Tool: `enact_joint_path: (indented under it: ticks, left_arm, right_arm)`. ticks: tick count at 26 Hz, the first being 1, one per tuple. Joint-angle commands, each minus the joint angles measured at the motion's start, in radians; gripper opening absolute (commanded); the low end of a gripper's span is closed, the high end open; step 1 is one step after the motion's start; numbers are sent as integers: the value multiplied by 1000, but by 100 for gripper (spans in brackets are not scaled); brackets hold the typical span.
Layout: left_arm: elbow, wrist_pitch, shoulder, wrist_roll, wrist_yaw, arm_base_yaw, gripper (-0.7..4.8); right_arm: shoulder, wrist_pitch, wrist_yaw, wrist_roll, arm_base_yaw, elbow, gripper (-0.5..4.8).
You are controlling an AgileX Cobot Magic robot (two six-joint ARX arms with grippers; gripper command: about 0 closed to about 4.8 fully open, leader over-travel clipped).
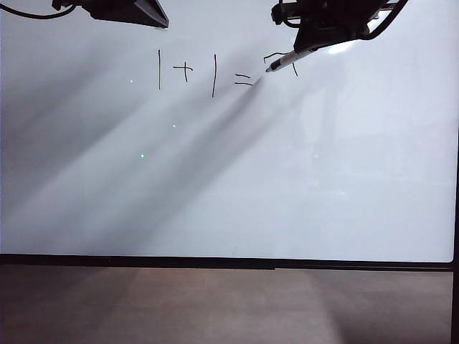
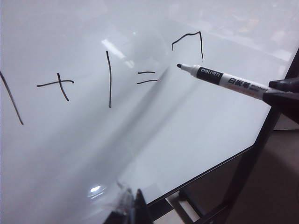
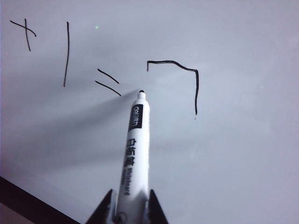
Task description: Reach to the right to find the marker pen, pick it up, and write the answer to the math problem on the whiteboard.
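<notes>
The whiteboard (image 1: pixel 229 186) is a glossy white sheet in a thin black frame. On it the math problem (image 1: pixel 204 72) stands in thin black strokes. Just right of its equals bars, the right end effector (image 1: pixel 315 36) is clamped on the marker pen (image 1: pixel 287 60), a slim white barrel with a black label band and a dark tip beside a fresh hooked stroke (image 3: pixel 180 74). The left end effector (image 1: pixel 129 11) hangs above the problem; its fingers are shut on nothing.
</notes>
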Motion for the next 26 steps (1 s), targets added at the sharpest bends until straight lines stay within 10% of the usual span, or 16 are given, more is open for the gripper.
enact_joint_path:
  ticks: [1, 26]
  left_arm:
    - [1, 12, -5, 1, 5, 1, -6]
    - [1, 12, -5, 0, 5, 1, -5]
  right_arm:
    - [2, 22, 2, -5, -10, 2, -7]
    - [27, 59, -9, -8, -46, 2, -7]
